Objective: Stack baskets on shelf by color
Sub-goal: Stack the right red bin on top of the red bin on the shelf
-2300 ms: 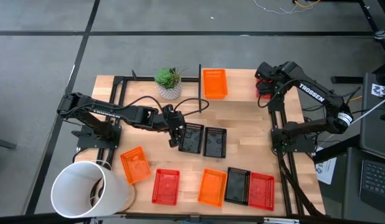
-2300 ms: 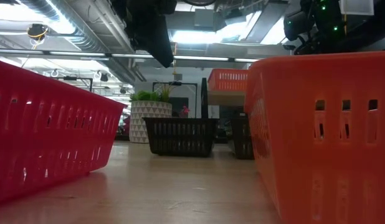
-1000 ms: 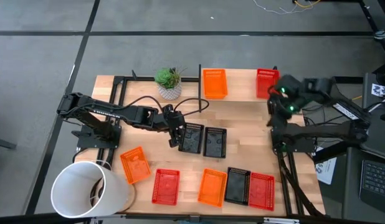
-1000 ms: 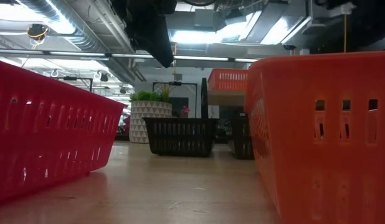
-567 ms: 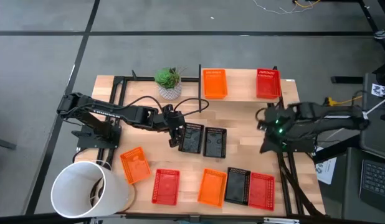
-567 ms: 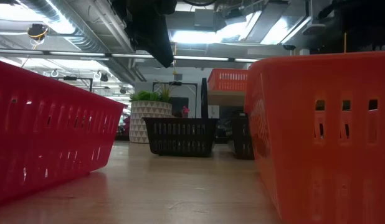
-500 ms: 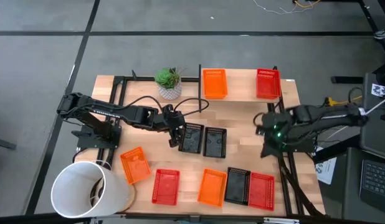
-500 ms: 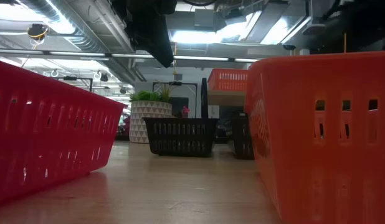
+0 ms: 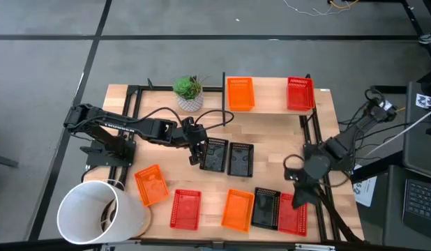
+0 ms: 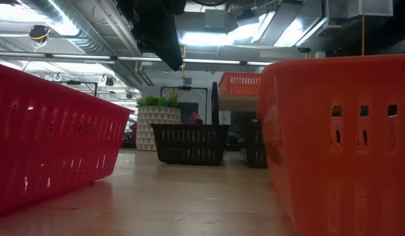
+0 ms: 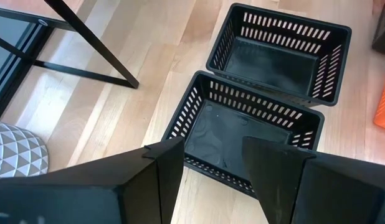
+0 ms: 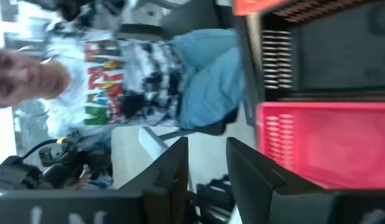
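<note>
On the shelf point(image 9: 271, 106) at the far edge rest an orange basket point(image 9: 240, 93) and a red basket point(image 9: 300, 94). Two black baskets point(image 9: 215, 155) point(image 9: 240, 159) stand mid-table. Along the near edge lie an orange basket point(image 9: 150, 185), a red one point(image 9: 186, 208), an orange one point(image 9: 237, 209), a black one point(image 9: 266, 208) and a red one point(image 9: 293, 213). My left gripper point(image 9: 195, 150) point(image 11: 211, 168) is open and hovers above the left black basket's point(image 11: 255, 134) rim. My right gripper point(image 9: 300, 193) point(image 12: 207, 168) is open, over the near-right red basket point(image 12: 323, 143).
A white patterned plant pot point(image 9: 190, 96) stands left of the shelf. A big white bucket point(image 9: 97, 213) lies at the near left corner. Black frame uprights point(image 9: 314, 150) run along the table's right side. A person point(image 12: 136, 74) shows beyond the table in the right wrist view.
My right arm has swung from beside the shelf's right end toward the table's near edge, over the near-right red and black baskets. The red basket stays on the shelf. My left arm has kept still.
</note>
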You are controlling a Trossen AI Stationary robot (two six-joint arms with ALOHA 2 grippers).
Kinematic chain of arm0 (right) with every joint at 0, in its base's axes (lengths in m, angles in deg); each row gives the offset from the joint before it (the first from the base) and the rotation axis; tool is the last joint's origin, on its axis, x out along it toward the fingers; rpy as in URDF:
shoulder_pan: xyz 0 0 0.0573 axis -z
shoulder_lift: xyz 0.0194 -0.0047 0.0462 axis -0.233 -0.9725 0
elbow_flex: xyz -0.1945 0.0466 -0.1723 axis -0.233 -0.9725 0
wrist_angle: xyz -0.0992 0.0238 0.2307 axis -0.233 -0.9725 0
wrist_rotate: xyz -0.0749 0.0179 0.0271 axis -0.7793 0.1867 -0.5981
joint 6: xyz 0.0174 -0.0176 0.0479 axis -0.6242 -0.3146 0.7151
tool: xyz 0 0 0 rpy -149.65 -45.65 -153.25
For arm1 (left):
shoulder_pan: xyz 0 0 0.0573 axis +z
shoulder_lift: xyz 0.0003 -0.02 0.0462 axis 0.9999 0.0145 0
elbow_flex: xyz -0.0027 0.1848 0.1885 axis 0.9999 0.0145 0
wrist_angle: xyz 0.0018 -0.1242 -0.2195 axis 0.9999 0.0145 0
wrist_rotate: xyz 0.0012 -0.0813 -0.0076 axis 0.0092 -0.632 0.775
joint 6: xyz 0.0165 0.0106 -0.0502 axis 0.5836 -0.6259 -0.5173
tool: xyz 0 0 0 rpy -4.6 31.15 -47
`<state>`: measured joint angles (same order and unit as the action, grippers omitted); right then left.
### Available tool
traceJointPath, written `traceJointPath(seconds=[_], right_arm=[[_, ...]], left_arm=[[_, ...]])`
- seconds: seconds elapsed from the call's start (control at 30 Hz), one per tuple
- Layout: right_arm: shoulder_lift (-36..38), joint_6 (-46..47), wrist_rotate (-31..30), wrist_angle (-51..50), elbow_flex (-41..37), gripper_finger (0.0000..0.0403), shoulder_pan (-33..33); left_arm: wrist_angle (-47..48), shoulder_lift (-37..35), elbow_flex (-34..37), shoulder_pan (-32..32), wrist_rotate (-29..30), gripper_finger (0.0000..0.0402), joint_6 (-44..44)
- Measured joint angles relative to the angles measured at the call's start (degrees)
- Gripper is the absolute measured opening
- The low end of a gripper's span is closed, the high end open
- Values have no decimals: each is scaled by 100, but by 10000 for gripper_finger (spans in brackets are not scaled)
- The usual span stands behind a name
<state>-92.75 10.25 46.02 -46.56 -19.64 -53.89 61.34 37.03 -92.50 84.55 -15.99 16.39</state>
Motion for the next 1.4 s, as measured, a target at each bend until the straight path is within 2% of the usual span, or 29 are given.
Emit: traceJointPath(seconds=[0.23, 0.3, 0.4, 0.5, 0.6, 0.67, 0.77, 0.83, 1.0, 1.13, 1.4], right_arm=[[-551, 58, -1679, 1120, 39, 107, -1149], [-826, -188, -1953, 1177, 236, 107, -1265], [-1250, -593, -2008, 1003, 744, 107, -1345], [-1631, -825, -1977, 81, 1428, 107, -1349], [-1961, -840, -2285, -1854, 2193, 107, -1347], [-2184, -536, -2523, -3220, 2630, 107, -1347], [-2435, -117, -2632, -4519, 3064, 107, -1343], [-2538, -84, -2586, -4830, 3128, 107, -1345], [-2681, -93, -2426, -4753, 3100, 107, -1342], [-2864, 590, -2397, -4856, 3095, 113, -1339], [-3189, 879, -2392, -4984, 2799, 175, -1302]], left_arm=[[0, 0, 0, 0, 0, 155, 2], [0, 0, 0, 0, -1, 155, 2], [-3, 0, 0, 0, 0, 155, 2], [-40, 0, 0, 0, -1, 155, 2], [-43, 0, 0, 0, -2, 155, 2], [-54, 0, 0, 0, -1, 155, 2], [-63, 0, 0, 0, -2, 155, 2], [-70, 0, 0, 0, -2, 155, 3], [-70, 0, 0, 0, -2, 155, 41], [-70, 0, 0, 0, -2, 155, 41], [-70, 0, 0, 0, -2, 155, 43]])
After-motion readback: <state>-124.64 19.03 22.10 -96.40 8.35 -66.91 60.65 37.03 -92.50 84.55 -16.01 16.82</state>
